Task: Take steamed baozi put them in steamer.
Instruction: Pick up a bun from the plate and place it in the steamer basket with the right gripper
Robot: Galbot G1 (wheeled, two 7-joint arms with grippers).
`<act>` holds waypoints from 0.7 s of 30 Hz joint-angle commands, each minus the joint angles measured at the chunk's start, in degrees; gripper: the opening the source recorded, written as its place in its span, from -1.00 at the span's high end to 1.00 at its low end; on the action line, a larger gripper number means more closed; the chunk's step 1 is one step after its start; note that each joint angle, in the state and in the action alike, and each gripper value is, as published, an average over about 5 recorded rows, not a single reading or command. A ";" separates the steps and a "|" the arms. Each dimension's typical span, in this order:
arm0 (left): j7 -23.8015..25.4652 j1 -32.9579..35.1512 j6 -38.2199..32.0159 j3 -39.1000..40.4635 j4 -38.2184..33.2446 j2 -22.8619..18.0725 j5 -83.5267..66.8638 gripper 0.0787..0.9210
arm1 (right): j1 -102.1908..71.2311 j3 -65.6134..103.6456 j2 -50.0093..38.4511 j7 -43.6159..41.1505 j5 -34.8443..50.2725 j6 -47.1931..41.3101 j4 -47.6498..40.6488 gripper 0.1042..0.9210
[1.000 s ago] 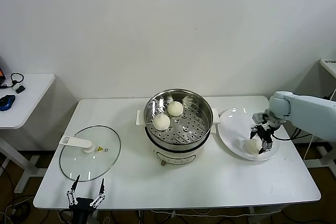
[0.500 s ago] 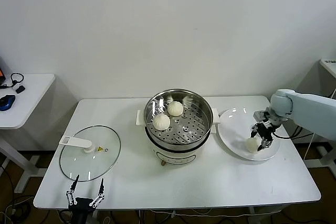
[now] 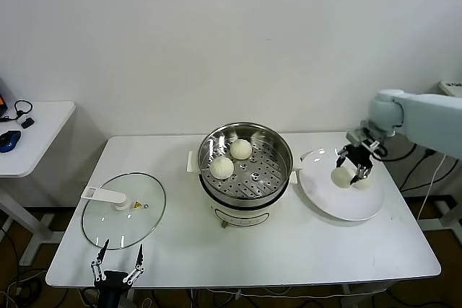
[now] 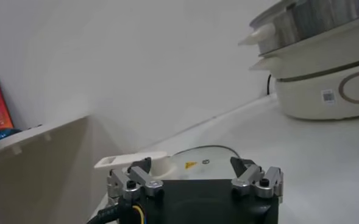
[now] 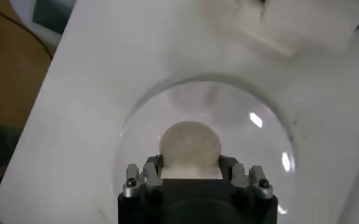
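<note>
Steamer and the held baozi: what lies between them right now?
Head view: only the white plate's near rim and the steamer's right handle. The right gripper holds the baozi above the plate.

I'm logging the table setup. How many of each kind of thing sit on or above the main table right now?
Steamed baozi: 4, two in the steamer, one on the white plate and one held by the right end effector
Steamer: 1
Glass lid: 1
White plate: 1
Total: 7
</note>
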 commanded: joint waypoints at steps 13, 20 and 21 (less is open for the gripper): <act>-0.03 0.09 0.21 0.65 0.38 -0.33 0.74 -0.77 | 16.74 0.23 11.40 7.48 -2.33 26.07 16.81 -0.28; -0.06 -0.28 0.19 0.77 0.49 -0.50 0.86 -0.77 | 4.38 7.82 16.46 7.72 -8.12 23.72 11.16 -0.32; -0.06 -0.35 0.21 0.77 0.46 -0.54 0.89 -0.77 | 3.23 8.40 17.17 7.73 -8.66 23.66 10.28 -0.32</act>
